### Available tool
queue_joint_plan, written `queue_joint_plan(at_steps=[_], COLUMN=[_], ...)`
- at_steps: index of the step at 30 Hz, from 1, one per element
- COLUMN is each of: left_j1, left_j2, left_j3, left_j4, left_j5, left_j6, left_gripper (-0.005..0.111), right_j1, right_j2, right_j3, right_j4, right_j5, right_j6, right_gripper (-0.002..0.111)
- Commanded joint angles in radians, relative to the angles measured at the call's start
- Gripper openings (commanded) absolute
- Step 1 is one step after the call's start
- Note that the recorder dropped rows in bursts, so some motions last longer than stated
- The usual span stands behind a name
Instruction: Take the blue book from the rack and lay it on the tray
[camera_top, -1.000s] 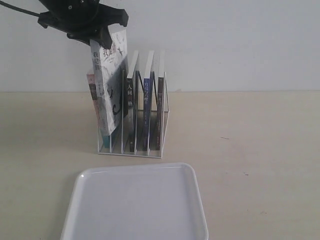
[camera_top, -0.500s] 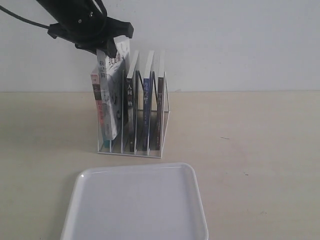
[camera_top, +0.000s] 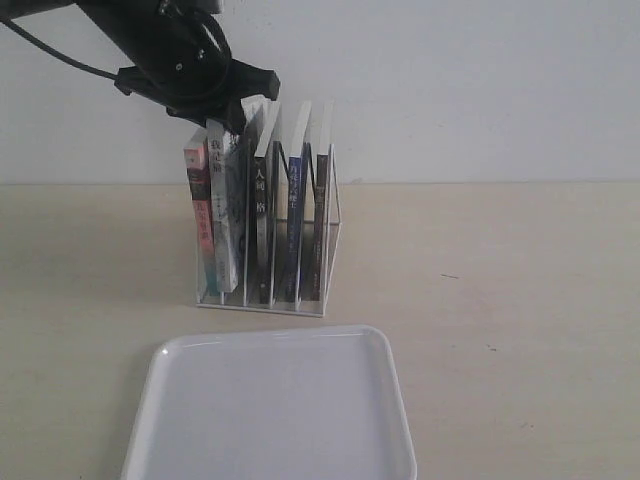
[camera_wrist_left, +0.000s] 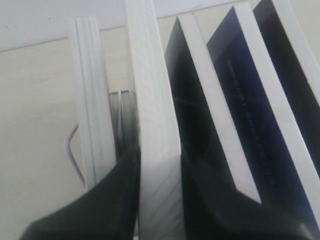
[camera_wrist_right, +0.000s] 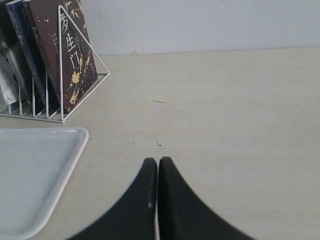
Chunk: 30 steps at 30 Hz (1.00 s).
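While the rack (camera_top: 262, 307) stands on the table (camera_top: 500, 300), five books sit upright in it. At the rack's left end: pink book (camera_top: 200, 205). Next slot: pale book (camera_top: 228, 225), with the left gripper (camera_top: 224, 112) at the rack's top, fingers (camera_wrist_left: 112, 205) clamped on both sides of its page edge. Then a black-spined book (camera_top: 259, 210). The blue book (camera_top: 292, 215) stands fourth, in its slot, untouched. The tray (camera_top: 270, 410) lies just in front of the rack. The right gripper (camera_wrist_right: 158, 167) is well right of the rack, fingers pressed together, holding nothing.
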Motion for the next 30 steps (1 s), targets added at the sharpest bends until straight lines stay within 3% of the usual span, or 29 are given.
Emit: queue_joint_plan(at_steps=[1,11,21,30], left_j1=[-0.012,-0.012,-0.012,-0.01], left_j2=[0.011,0.017,0.017,-0.003], left_j3=[-0.004,-0.004,-0.004,-0.004], left_j4=[-0.027,-0.027,-0.027,-0.019], left_j5=[0.025,0.052,0.079,0.119], left_j6=[0.009,0.009,0.013,0.023], left_gripper=[0.004,0.006,0.039,0.046], right_j1=[-0.001,-0.001,-0.001,-0.001], right_j2=[-0.005,-0.005,-0.005,-0.005], right_j3=[0.0,0.0,0.0,0.0], right_j4=[-0.006,-0.006,-0.006,-0.006], right_j5=[-0.003,-0.003,-0.003,-0.003], right_j6=[-0.003,-0.003,-0.003,-0.003], right_gripper=[0.0,0.0,0.0,0.0])
